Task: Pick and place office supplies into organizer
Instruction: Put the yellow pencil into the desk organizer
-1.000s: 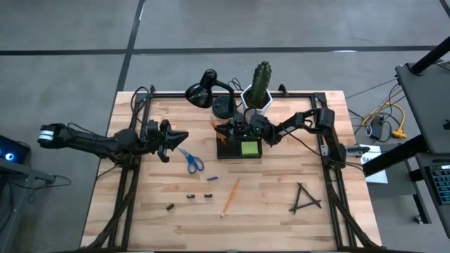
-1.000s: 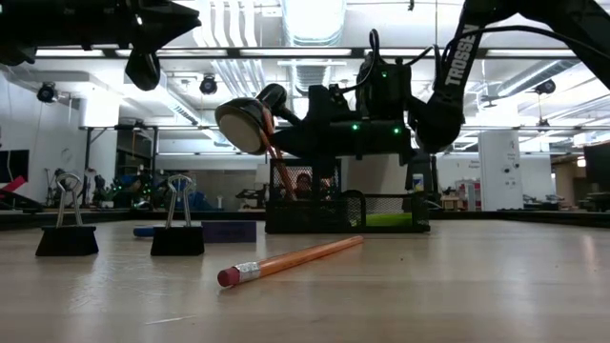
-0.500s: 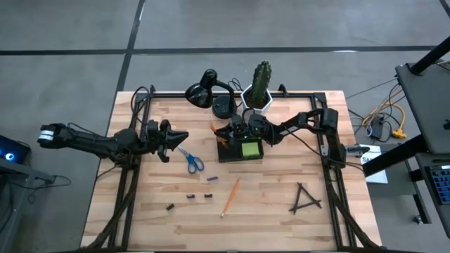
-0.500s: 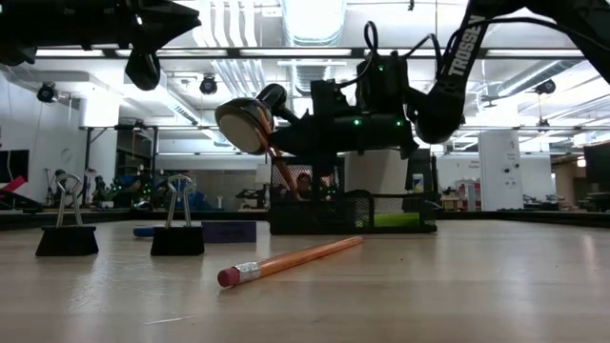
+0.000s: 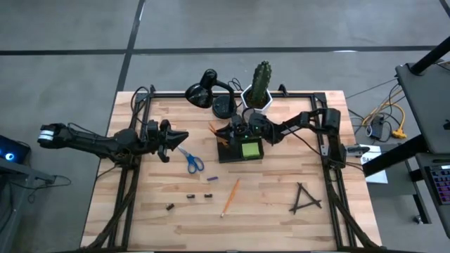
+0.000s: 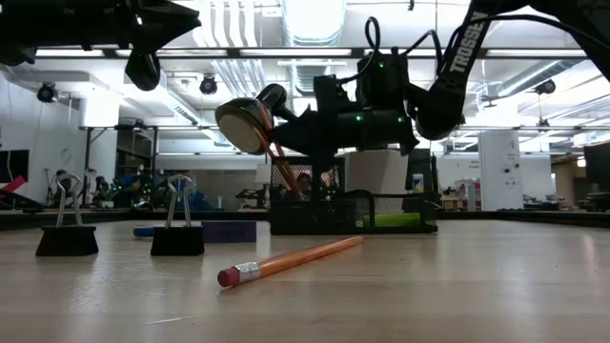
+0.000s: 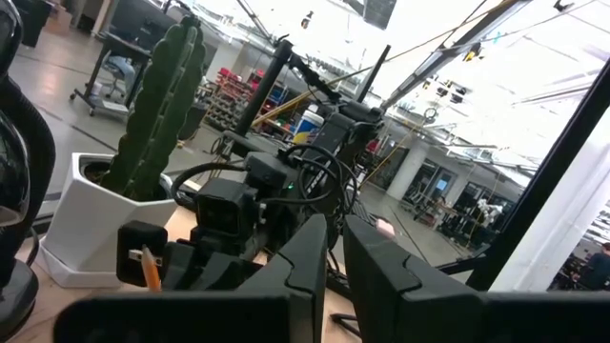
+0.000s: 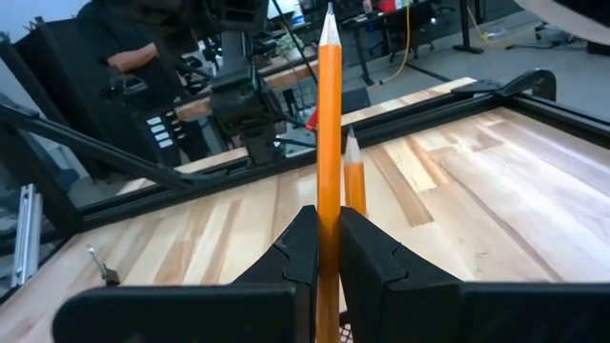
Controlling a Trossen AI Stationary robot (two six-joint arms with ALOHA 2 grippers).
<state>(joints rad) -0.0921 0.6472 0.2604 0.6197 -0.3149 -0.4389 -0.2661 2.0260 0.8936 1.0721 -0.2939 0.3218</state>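
- The right gripper [image 5: 234,131] hovers over the left end of the organizer [image 5: 239,150], which sits near the middle of the table [image 5: 281,211], in front of the cactus pot [image 5: 257,98] and the desk lamp [image 5: 207,91].
- Its fingers [image 8: 367,262] are pressed together on an orange pencil [image 8: 329,143], which stands up between them with the sharpened tip away from the wrist.
- A second pencil [image 8: 355,176] stands just behind the held one, tip up; from the low view it leans inside the organizer's tall mesh cup [image 6: 291,195].
- A lime-green sticky pad [image 5: 249,148] lies in the organizer's right compartment.
- The left gripper [image 5: 177,137] waits at the table's left side, fingers [image 7: 381,276] closed with nothing between them, just beside the blue-handled scissors [image 5: 191,160].
- A loose pencil [image 5: 230,196] lies flat on the wood in front of the organizer, well apart from it.
- Small dark binder clips [image 5: 190,197] rest in a loose row to the left of that pencil; two stand upright in the low view.
- A cluster of thin black sticks [image 5: 304,199] lies near the table's front right.
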